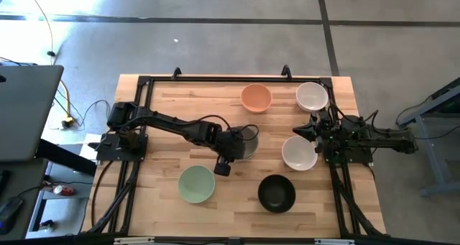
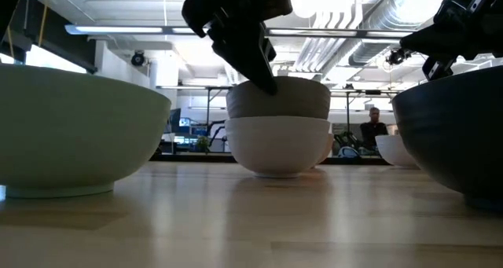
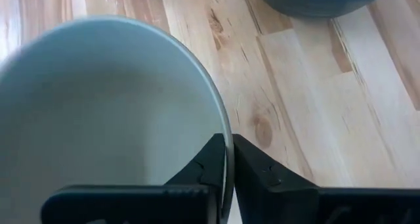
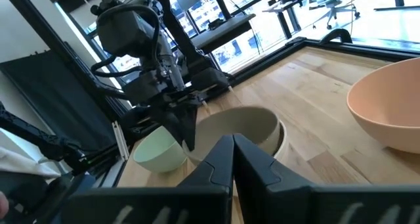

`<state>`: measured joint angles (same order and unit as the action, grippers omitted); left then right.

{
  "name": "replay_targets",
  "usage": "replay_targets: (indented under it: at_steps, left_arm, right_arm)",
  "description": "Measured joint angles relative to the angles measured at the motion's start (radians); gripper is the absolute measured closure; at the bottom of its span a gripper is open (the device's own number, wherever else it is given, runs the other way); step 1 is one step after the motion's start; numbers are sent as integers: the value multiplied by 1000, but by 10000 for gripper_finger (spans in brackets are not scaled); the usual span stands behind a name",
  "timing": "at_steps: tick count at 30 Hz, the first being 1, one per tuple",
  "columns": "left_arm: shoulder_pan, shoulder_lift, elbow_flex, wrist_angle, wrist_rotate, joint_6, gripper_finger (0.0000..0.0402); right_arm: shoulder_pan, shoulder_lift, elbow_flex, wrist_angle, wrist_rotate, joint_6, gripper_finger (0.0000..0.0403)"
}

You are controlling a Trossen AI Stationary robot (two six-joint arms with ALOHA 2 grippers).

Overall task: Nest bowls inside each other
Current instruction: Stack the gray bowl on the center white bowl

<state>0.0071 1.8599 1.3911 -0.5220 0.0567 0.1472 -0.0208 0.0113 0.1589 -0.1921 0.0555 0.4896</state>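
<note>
I see the olive bowl [image 2: 278, 98] nested upright in a white bowl [image 2: 278, 146], its rim pinched by my left gripper [image 1: 231, 153]. The mint bowl [image 1: 196, 184] sits just beside that gripper, the black bowl [image 1: 277, 193] farther off, the peach bowl [image 1: 256, 98] beyond.

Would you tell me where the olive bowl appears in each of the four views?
High view: the olive bowl is at table centre, partly under the left arm.
Low view: centre, sitting in a white bowl.
Left wrist view: it fills the picture's left side.
Right wrist view: centre.
Shared landmark: the left gripper on its rim.
</note>
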Motion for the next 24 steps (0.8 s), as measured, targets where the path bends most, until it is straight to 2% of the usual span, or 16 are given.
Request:
replay_targets:
  at_steps: [8, 12, 16, 21, 24]
  left_arm:
    - [0, 0, 0, 4, -1, -18, 312]
    - [0, 0, 0, 4, -43, -28, 298]
    - [0, -1, 0, 4, -64, -19, 322]
    - [0, -1, 0, 3, -59, -7, 386]
    - [0, -1, 0, 2, -45, 2, 394]
  right_arm:
    - [0, 0, 0, 0, -3, 0, 402]
    - [0, 0, 0, 0, -3, 0, 402]
    - [0, 0, 0, -2, -3, 0, 402]
    - [0, 0, 0, -8, -3, 0, 402]
    - [0, 0, 0, -8, -3, 0, 402]
